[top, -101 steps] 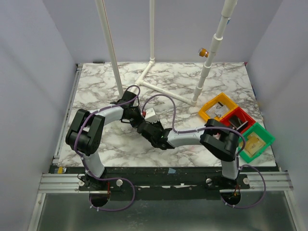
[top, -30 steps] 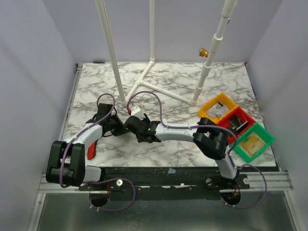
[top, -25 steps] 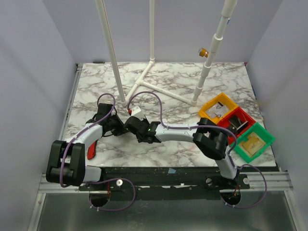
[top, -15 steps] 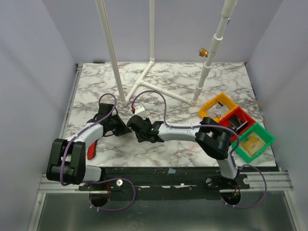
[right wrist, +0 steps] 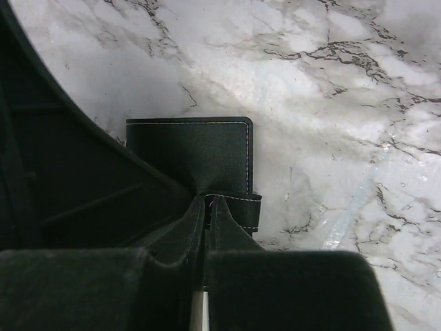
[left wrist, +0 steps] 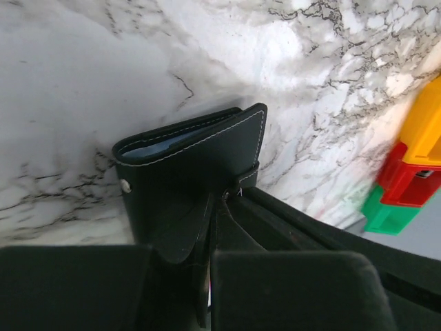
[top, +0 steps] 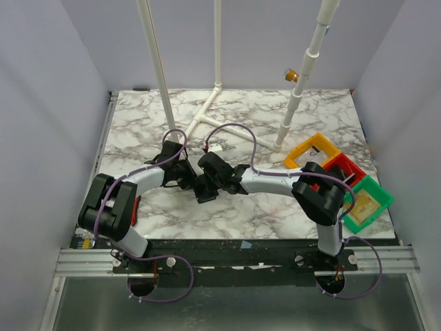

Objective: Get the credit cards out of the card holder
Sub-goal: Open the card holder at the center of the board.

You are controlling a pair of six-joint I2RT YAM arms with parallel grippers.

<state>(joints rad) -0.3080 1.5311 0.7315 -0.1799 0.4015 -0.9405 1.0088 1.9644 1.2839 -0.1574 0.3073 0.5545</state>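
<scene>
The card holder, black with pale stitching and a blue sliver at its edge, rests nearly folded on the marble surface. The left jaws pinch its flap; the right jaws pinch its strap tab.

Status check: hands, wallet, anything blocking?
Both shut: left hand on the wallet cover, right hand on its strap. Wallet folded, no card sticking out. Only the bins, off to the side.
</scene>
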